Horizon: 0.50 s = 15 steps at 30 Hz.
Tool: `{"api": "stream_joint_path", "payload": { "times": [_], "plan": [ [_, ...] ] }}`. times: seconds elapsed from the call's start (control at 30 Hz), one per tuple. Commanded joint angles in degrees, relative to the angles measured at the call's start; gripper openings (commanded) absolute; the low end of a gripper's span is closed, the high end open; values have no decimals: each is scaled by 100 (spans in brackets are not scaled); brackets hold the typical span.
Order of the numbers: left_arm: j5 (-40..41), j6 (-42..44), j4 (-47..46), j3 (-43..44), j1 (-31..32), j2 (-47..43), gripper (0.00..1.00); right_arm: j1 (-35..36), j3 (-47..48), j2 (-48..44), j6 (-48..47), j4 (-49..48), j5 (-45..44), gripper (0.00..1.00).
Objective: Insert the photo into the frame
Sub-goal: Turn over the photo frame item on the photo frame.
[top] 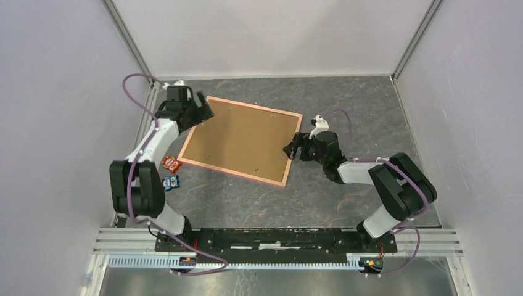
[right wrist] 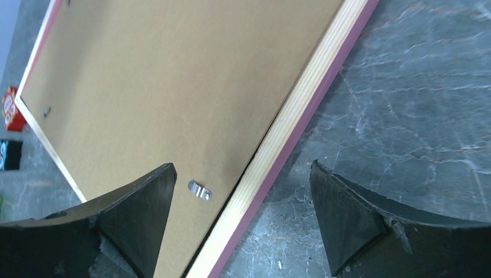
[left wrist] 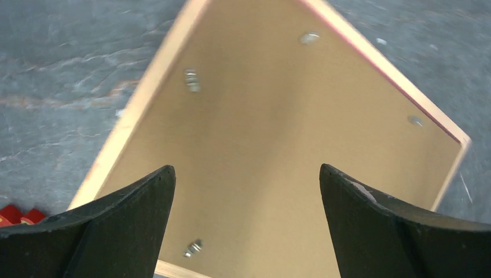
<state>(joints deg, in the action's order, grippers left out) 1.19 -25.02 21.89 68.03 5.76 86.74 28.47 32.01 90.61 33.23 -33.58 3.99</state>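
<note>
Lying face-down on desk (top: 345, 105), frame (top: 232, 172) shows board (top: 243, 139), clips (right wrist: 200, 190) reachable; both jaws gape wide, empty, flanking opposite sides.

Table (top: 370, 111): frame (top: 232, 173), red item (top: 171, 163), blue item (top: 171, 182)

ROBOTICS LAB TEST CELL: 2 white-and-black robot arms, the left arm (top: 145, 154) and the right arm (top: 395, 185), stood bolted to a black mounting plate (top: 277, 237) on a slotted aluminium rail (top: 277, 262) at the near edge of a dark, stone-patterned table (top: 364, 105). Plain white panels (top: 265, 37) closed the bench in on 3 sides, joined at the back corners by bare aluminium posts (top: 129, 40). Purple cables (top: 127, 81) looped loose along each arm, and small orange lights (top: 370, 263) glowed at the bases, all of it the fittings of an experimental rig rather than a home or shop
</note>
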Motion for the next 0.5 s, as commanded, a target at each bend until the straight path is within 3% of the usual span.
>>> {"api": "stream_joint_path", "payload": {
  "times": [0.0,0.17,0.33,0.47],
  "plan": [
    [-691,-748,-777,37,-1111,591,100,-128,172,181,-254,-184,792,92],
    [-1605,-227,-720,466,-1952,1581,100,-348,24,80,-180,-298,1001,92],
    [-2504,-138,-738,637,-2009,2237,100,-542,-187,-56,-116,-433,1060,92],
    [-2670,-312,-731,628,-2000,2592,100,-681,-269,-19,32,-482,1025,92]
  ]
}}
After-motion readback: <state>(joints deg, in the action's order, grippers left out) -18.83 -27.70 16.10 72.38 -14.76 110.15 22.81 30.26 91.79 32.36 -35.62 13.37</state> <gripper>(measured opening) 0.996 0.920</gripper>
